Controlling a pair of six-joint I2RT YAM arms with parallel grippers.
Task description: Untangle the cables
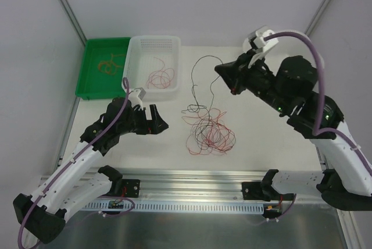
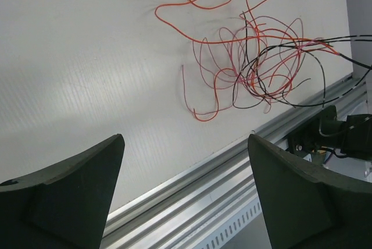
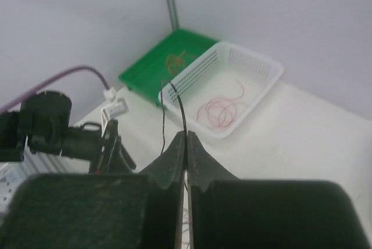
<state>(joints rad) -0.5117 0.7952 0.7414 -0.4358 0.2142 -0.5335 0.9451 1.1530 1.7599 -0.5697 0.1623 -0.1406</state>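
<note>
From where I stand the job looks partly done, with most of it left. At about ten o'clock from the middle of the counter (image 1: 261,138) sits a green tray (image 1: 81,83) with a loose orange-tan cable (image 1: 109,64) curled inside it. Right beside it, at eleven o'clock, a white basket (image 1: 151,95) holds a single red cable (image 1: 160,77). I take those two as already sorted. The rest of the cables (image 1: 209,132) lie in one heap at the centre of the counter, red and black strands looped through one another, and I can't count how many are in it. The right fingers (image 3: 187,144) are pressed tight together on a black cable (image 3: 183,109), at about one o'clock from the heap and raised above the counter. That strand arcs up in a wide loop towards twelve o'clock, while its lower end trails down into the knot, so it isn't free yet. The left fingers (image 1: 160,122) are spread wide and hold nothing. They hang at about nine o'clock from the heap, near it but not touching, and point across at it. My guess is the black strand has to be drawn clear first, and after that the red and black loops remain to be separated.
</note>
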